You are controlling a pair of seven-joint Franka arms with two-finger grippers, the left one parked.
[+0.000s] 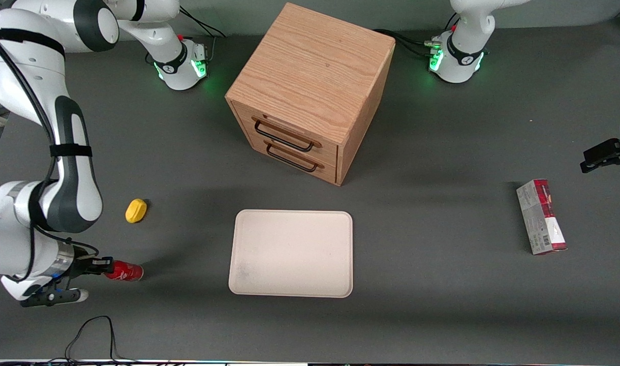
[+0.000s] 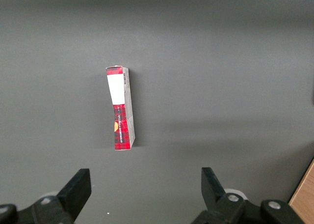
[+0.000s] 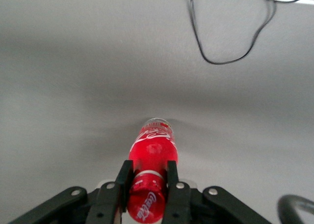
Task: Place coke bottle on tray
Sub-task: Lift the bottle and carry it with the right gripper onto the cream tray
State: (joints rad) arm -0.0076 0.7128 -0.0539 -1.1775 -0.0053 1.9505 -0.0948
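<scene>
The coke bottle is a small glossy red bottle lying on its side near the working arm's end of the table. My gripper is shut on its cap end, and the bottle's base points toward the tray. In the right wrist view the two black fingers press on either side of the bottle near the cap, with my gripper closed around it. I cannot tell whether the bottle rests on the table or hangs just above it. The cream-beige tray lies flat with nothing on it, well to the side of the bottle.
A wooden two-drawer cabinet stands farther from the front camera than the tray. A small yellow object lies near the bottle. A red-and-grey carton lies toward the parked arm's end, also in the left wrist view. A black cable loops near the front edge.
</scene>
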